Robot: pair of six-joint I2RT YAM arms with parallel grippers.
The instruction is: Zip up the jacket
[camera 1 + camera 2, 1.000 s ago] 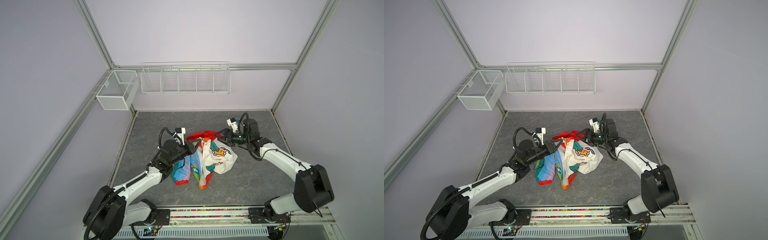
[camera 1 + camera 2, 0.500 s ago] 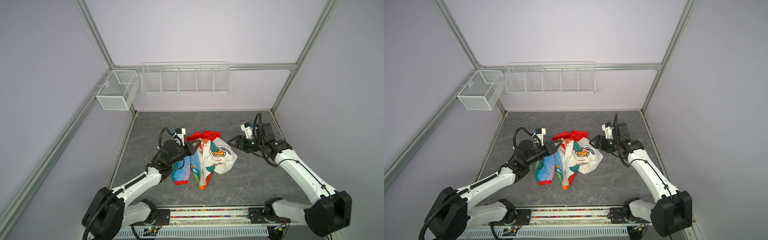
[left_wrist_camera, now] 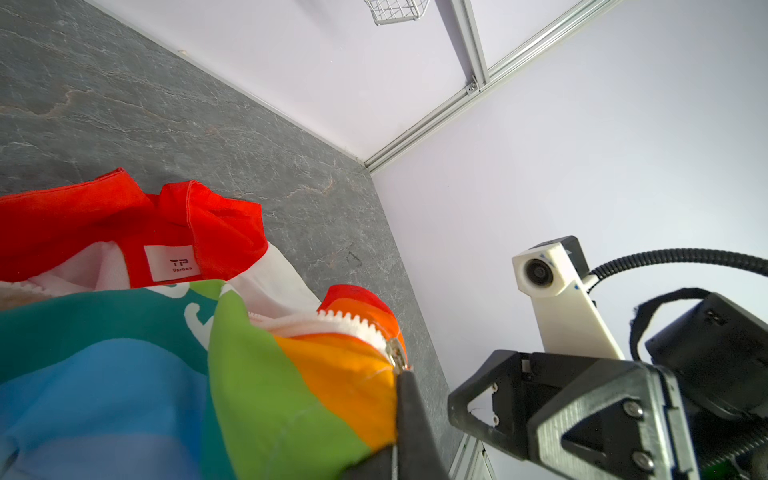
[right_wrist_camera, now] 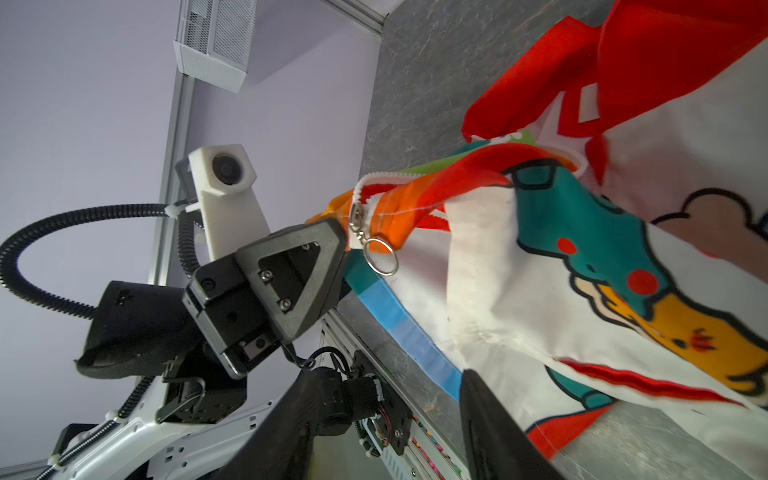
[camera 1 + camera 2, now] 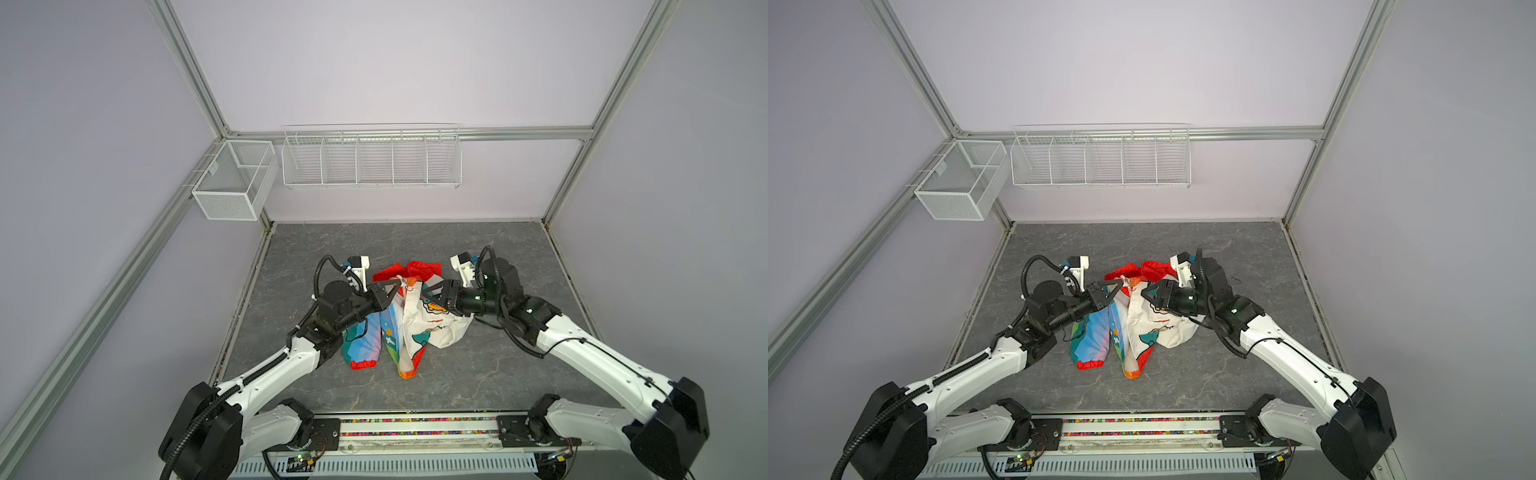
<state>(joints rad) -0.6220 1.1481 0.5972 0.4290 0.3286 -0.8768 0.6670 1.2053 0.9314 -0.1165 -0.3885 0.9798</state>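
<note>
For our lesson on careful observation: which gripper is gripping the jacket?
The left gripper, shut on the jacket's orange edge beside the zipper slider. The right gripper is open, its jaws apart with nothing between them.

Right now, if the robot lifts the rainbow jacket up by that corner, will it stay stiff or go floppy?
Probably floppy: the jacket sags in folds from the corner pinched in the jaws of the left gripper. Likely light, since that one small pinch holds the corner up. The metal ring on the zipper pull would probably dangle and swing.
</note>
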